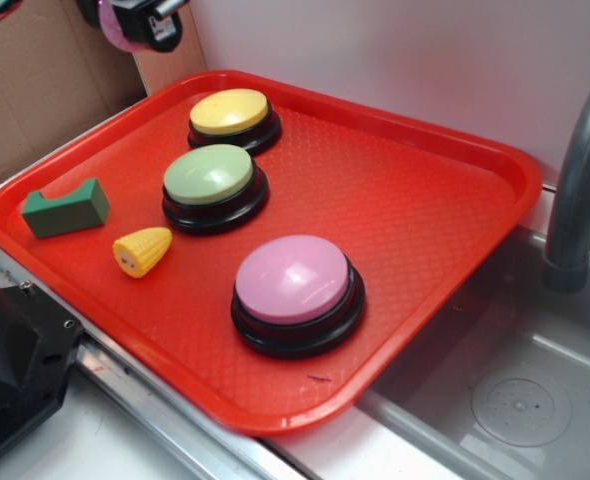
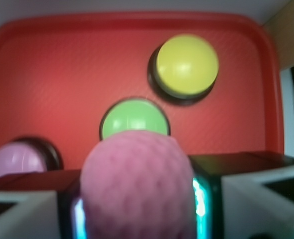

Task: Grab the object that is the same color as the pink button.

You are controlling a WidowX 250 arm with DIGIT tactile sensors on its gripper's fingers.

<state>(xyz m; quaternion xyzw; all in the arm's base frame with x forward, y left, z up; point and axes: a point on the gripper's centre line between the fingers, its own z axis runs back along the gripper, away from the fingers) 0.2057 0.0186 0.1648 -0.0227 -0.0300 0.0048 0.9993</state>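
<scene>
End effector (image 2: 137, 209) around pink ball (image 2: 137, 186)

red tray (image 1: 455, 200), yellow button (image 1: 231, 112), green button (image 1: 209, 175), corn toy (image 1: 143, 250), green block (image 1: 65, 208), sink (image 1: 520, 385), faucet (image 1: 580, 170)

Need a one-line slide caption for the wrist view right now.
Gripper holding the pink ball above the red tray, with yellow, green and pink buttons below.
</scene>
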